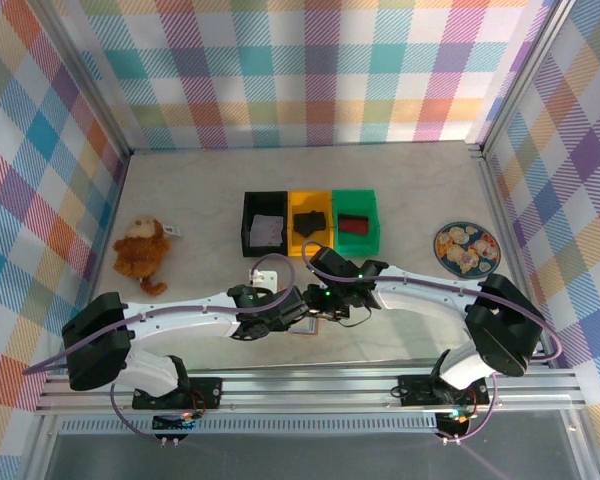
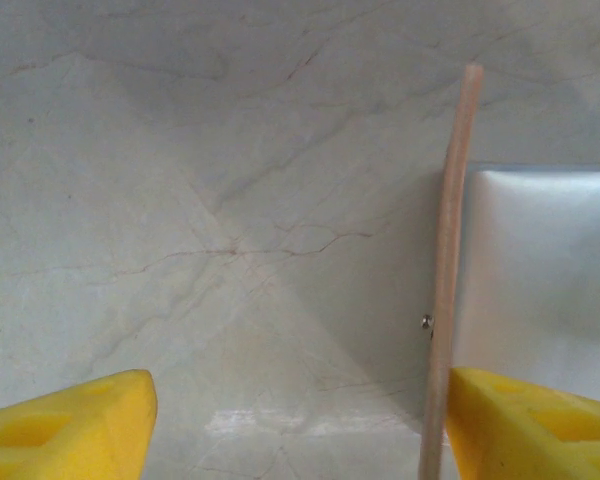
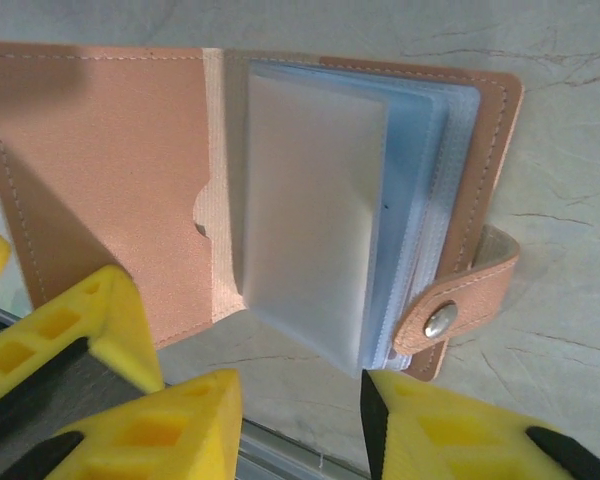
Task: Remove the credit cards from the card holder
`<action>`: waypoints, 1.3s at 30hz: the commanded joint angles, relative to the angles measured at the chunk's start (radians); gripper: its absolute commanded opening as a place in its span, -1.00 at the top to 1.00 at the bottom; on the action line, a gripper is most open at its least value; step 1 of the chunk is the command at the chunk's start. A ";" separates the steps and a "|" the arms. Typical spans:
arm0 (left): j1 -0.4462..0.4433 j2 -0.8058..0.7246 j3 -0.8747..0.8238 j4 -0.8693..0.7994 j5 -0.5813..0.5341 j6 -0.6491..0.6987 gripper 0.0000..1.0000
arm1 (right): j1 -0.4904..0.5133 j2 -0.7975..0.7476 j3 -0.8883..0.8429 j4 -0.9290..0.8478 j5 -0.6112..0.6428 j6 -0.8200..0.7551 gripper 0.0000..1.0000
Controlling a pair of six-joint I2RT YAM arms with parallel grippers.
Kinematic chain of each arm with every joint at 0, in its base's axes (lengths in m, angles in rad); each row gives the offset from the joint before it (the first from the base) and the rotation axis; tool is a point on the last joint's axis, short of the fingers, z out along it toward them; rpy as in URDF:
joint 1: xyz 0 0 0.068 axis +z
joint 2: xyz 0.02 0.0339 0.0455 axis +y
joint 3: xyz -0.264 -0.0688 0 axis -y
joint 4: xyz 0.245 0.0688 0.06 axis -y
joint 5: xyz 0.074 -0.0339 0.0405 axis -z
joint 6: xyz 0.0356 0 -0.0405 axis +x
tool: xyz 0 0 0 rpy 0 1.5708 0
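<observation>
Right wrist: card holder (image 3: 110,180) open

Pinkish-tan card holder (image 3: 100,170) open book-style, pale sleeves (image 3: 310,210) fanned, snap strap (image 3: 450,315) undone

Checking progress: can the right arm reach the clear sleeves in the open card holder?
Probably yes: the card holder lies open, sleeves fanned up just ahead of the right tool, nothing between.

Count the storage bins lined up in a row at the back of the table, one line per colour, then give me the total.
Black bin: 1
Yellow bin: 1
Green bin: 1
Total: 3
</observation>
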 commanded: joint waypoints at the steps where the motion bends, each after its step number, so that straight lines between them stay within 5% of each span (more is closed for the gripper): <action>1: 0.023 0.006 -0.034 -0.039 0.023 -0.019 -0.49 | 0.016 0.003 -0.014 0.028 0.010 0.030 0.25; 39: 0.094 -0.116 -0.253 0.132 0.138 -0.003 -0.45 | 0.039 0.194 0.157 0.137 -0.102 -0.099 0.36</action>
